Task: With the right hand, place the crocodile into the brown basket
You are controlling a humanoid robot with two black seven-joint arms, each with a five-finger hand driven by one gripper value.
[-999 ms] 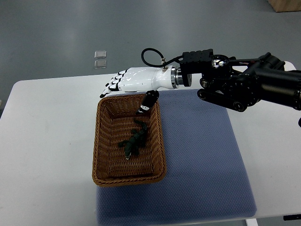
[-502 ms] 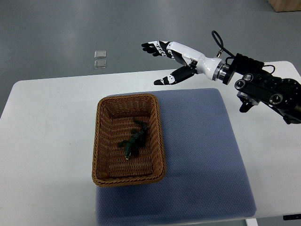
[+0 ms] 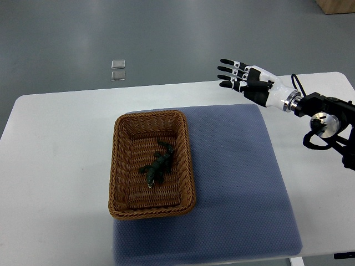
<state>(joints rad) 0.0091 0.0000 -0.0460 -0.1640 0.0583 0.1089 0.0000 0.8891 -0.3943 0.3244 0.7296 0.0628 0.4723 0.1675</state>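
Observation:
A small dark green toy crocodile (image 3: 157,166) lies inside the brown wicker basket (image 3: 124,206), near its middle, head toward the near side. The basket stands on the table, overlapping the left edge of a blue-grey mat (image 3: 238,183). My right hand (image 3: 239,76), white with black fingertips, hovers over the table's far edge to the right of the basket, well apart from it. Its fingers are stretched out and hold nothing. The left arm does not show.
The white table (image 3: 55,166) spreads to the left of the basket. Beyond the far edge is grey floor with two small clear squares (image 3: 117,69). The black right forearm (image 3: 327,119) comes in over the table's right corner.
My right hand has pulled back from above the basket's far rim toward the right and upward, now clear of the basket. The crocodile has stayed lying in the basket.

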